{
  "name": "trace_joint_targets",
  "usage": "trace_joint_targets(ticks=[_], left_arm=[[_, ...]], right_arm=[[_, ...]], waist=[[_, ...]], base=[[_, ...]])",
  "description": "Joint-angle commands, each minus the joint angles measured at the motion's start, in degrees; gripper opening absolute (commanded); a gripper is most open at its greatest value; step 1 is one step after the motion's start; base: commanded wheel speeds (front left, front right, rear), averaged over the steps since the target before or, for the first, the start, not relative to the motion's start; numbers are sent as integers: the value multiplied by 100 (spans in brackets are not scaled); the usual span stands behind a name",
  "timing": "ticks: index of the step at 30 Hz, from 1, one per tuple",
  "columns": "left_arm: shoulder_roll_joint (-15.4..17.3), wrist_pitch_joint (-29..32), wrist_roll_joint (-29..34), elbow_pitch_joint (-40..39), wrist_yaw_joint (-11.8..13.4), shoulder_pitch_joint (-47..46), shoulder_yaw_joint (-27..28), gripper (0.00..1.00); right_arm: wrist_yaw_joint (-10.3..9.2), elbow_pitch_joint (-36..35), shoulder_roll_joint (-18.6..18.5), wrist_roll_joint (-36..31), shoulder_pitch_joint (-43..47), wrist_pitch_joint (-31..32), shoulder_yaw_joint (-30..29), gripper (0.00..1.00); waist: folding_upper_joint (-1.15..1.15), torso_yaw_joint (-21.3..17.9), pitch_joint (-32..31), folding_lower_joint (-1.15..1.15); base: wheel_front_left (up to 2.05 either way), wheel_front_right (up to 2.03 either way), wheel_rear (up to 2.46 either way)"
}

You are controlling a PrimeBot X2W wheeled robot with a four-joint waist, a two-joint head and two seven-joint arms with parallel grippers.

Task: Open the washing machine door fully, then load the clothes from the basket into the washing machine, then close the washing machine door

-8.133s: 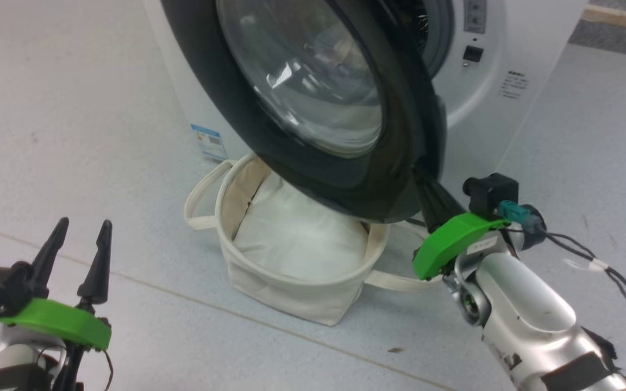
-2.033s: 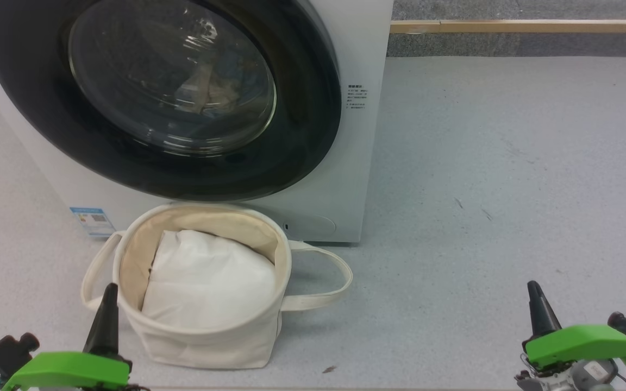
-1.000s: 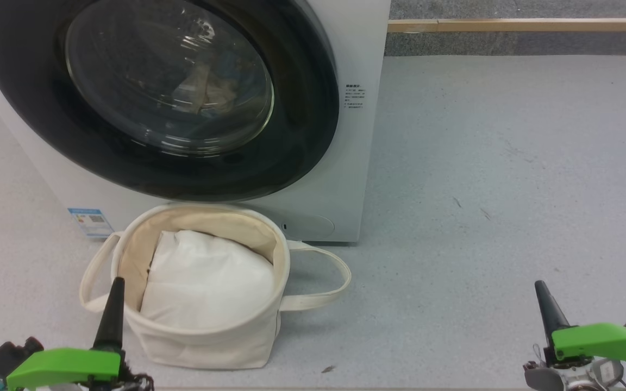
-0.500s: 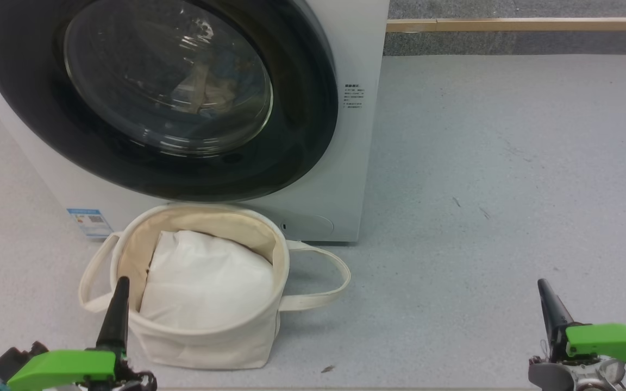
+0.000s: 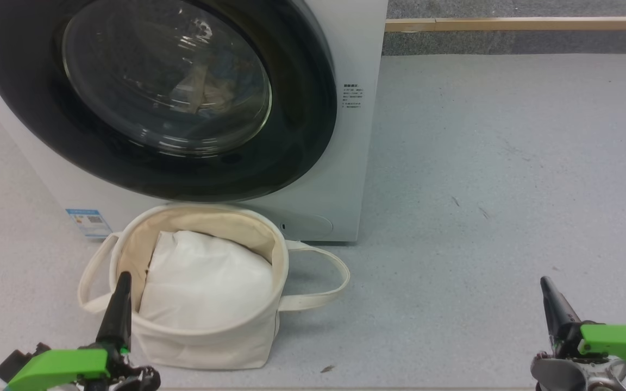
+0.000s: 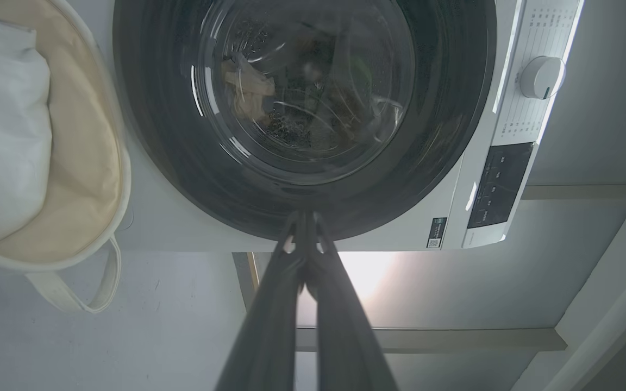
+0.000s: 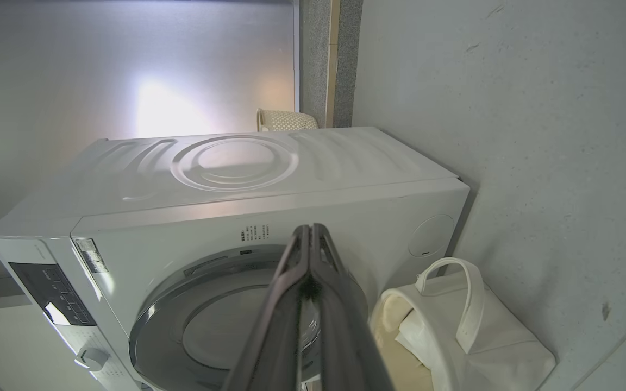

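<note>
White metal makes up the big washing machine (image 5: 356, 179), and its round door (image 5: 155, 98) is nearly shut but still a little ajar. The door faces the robot, with a wide black ring around clear glass. Through the glass some clothes (image 5: 199, 95) lie inside the drum. A cream piece is plain to see; the rest is too dark to tell.

The basket (image 5: 210, 342) stands upright on the grey floor (image 5: 481, 163), just in front of the machine and below the door. Its mouth points up, and its two loop handles stick out to the left and right. Inside it sits a plain white pad (image 5: 204, 282).

The left claw (image 5: 123, 279) is low on the left, right by the basket's near rim. The right claw (image 5: 546, 285) is low on the right, well apart from the basket. Both point up toward the machine. Both are pressed tight together and hold nothing.

The left wrist view looks past the left claw (image 6: 305, 228) and shows the machine's round knob (image 6: 542, 77) and dark button panel (image 6: 500, 184), which the head view cuts off. The right wrist view looks past the right claw (image 7: 310, 233) and shows the machine's side wall (image 7: 234, 163) with rings pressed into it, and a small woven bin (image 7: 286, 119) behind the machine.
</note>
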Motion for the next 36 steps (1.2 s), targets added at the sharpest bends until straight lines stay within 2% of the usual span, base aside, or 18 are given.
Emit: trace_joint_targets(ticks=[1,36], left_arm=[[-10,67,-174,-258,40,-119,214,0],[-33,99,-272,-281,44,-113,230,0]], right_arm=[[0,-243,12,196,-278,87,52,0],[0,-257,-26,360,-273,66,92,0]], waist=[[0,-2,0,0],[0,-3,1,0]], base=[[0,0,0],[0,0,0]])
